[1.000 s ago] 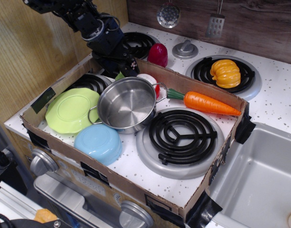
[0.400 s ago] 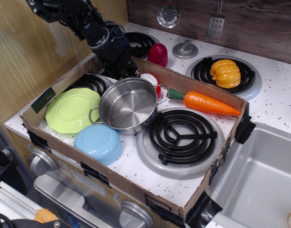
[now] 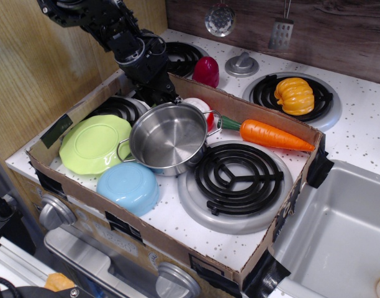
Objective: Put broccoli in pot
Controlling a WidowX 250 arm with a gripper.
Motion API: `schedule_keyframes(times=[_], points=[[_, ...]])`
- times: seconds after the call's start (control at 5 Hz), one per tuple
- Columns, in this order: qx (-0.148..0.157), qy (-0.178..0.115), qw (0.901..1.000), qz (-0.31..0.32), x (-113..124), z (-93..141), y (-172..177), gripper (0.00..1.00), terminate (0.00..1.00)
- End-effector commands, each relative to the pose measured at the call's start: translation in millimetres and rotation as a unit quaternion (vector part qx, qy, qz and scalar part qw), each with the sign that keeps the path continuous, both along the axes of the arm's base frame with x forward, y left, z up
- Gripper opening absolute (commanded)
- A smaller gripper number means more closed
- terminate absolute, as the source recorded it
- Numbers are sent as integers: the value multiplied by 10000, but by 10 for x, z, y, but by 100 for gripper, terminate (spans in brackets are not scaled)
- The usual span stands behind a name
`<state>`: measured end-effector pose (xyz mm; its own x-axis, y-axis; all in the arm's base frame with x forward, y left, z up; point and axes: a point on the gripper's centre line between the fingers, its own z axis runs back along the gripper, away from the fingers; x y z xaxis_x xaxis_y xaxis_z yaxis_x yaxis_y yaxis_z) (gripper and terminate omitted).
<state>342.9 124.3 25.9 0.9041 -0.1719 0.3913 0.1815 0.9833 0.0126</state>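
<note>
The shiny steel pot (image 3: 168,138) stands inside the cardboard tray (image 3: 258,245), between the lime-green plate (image 3: 94,144) and the front burner (image 3: 238,175). It leans a little and its inside looks empty. My black gripper (image 3: 160,94) reaches down just behind the pot's far left rim, against the tray's back wall. Its fingertips are hidden by its own body and the pot rim, so I cannot tell whether they are open or shut. No broccoli shows; it may be hidden at the gripper or behind the pot.
A light blue bowl (image 3: 129,185) lies in front of the pot. A carrot (image 3: 269,135) lies at the tray's back right, and a red-and-white toy (image 3: 199,107) sits behind the pot. A red toy (image 3: 206,71) and a yellow pepper (image 3: 295,95) are beyond the tray. The sink (image 3: 339,236) is at the right.
The gripper is still about as low behind the pot. A small green bit seen beside the fingers a second ago no longer shows. The pot has shifted slightly to the right.
</note>
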Motion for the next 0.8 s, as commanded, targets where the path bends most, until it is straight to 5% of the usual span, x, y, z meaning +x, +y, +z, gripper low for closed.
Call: schedule_keyframes(times=[0.0,0.2,0.6], points=[[744,-411,9964,-36,213,760,183,0,0],[1072,-512,9929,31,316,1075,178,0,0],[981,-786,9859,1100,-121,1309,-163,0,0]])
